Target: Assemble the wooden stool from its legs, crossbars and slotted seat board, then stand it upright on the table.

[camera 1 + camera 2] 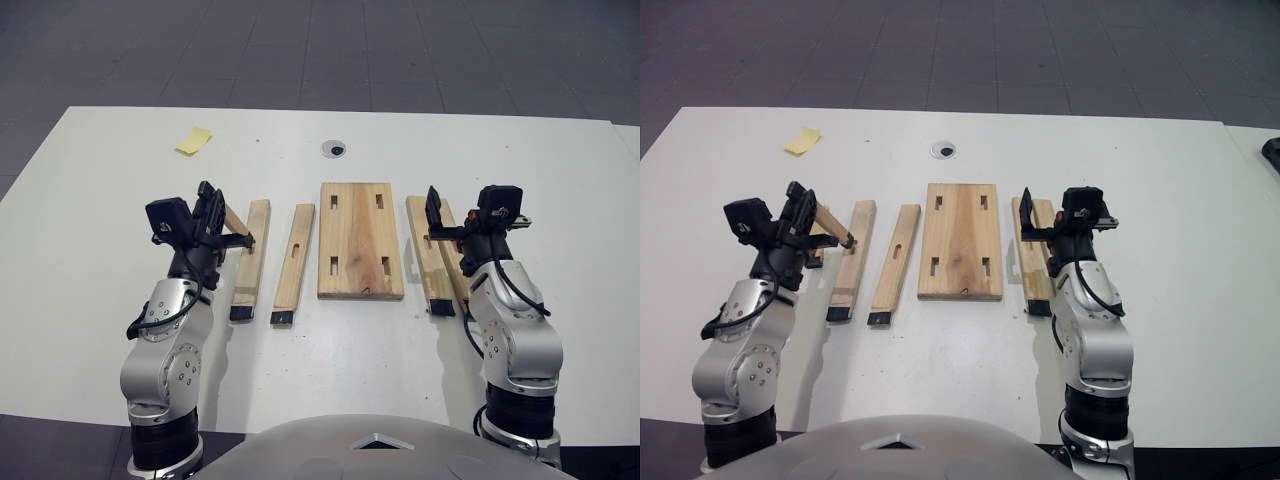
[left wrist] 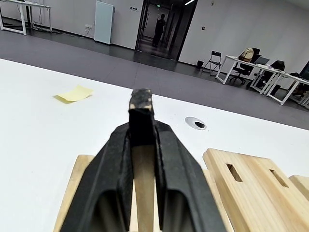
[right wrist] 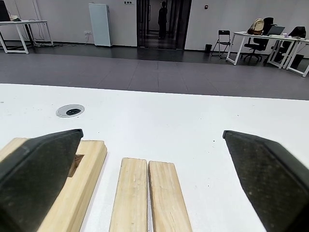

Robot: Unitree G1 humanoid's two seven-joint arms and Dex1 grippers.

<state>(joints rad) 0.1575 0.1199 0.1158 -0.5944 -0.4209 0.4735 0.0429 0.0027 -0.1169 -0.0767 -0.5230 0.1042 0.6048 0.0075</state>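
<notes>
Seat board (image 1: 360, 240) lies flat on the table (image 1: 100, 200) between the arms, its four slots facing up and its long axis running away from the robot; the loose legs lie parallel to it. The left gripper (image 2: 142, 128) is clamped on a slim wooden bar (image 1: 836, 232) with a dark tip, held tilted close beside the plain leg (image 1: 252, 258) and the slotted leg (image 1: 294, 262). That slot lies boardward of the bar, so the left arm is the nearer one. The right gripper (image 3: 152, 137) hangs spread wide, holding nothing, over the pair of legs (image 3: 129, 193) along the board's other edge.
</notes>
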